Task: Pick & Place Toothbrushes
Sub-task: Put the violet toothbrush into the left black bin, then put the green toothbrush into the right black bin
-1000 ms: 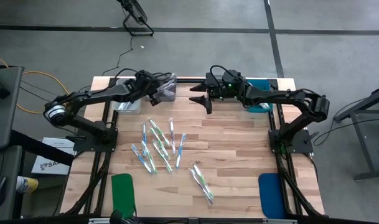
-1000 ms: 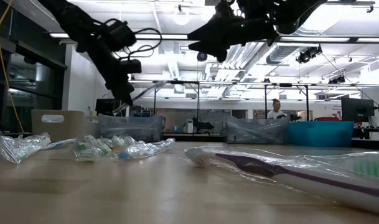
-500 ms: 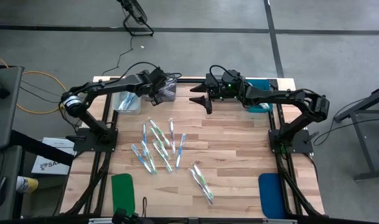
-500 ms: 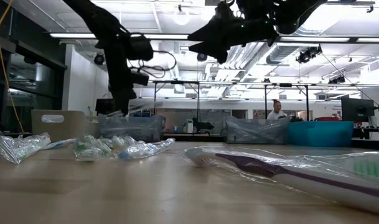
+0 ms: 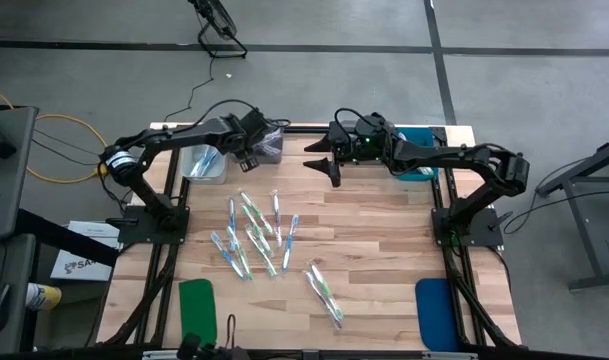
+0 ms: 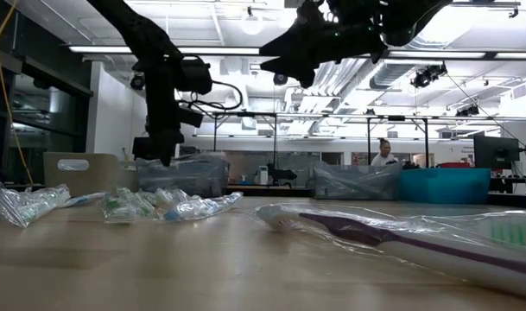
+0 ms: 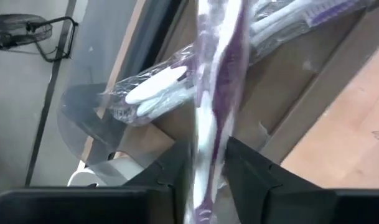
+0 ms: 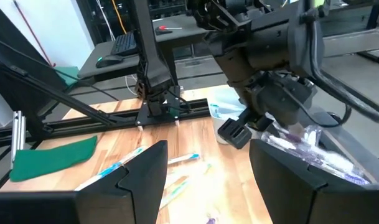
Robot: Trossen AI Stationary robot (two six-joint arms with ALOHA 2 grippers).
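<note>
1. Purple and white wrapped toothbrush (image 7: pixel 211 118) sits between the left tool's (image 5: pixel 252 150) fingers, right over the grey see-through bin at the counter's (image 5: pixel 384 240) far edge, just right of the corner bin. More wrapped brushes are already inside the bin. The fingers look like they're parting around it, but I can't tell if it's actually let go or is just loosely pinched.
2. Right tool (image 5: pixel 324 164) hangs above the far middle of the counter, fingers spread wide, holding nothing. The teal bin (image 5: pixel 416 150) is to its right.
3. The rest of the toothbrushes (image 5: pixel 256 235) lie scattered mid-counter, with a couple (image 5: pixel 324 292) off nearer the front edge. Green pad (image 5: pixel 196 305) and blue pad (image 5: pixel 434 312) sit at the front corners, untouched.
4. Handling guess: these things are super light and stiff inside, but the crinkly plastic wrap is slippery and shifts around the brush. I'd grab at mid-handle, across the narrow width, so it doesn't pivot or droop. Pinching just the loose wrapper end seems like asking for it to slide out.
5. The pile overlaps, so snagging two at once is a real risk.
</note>
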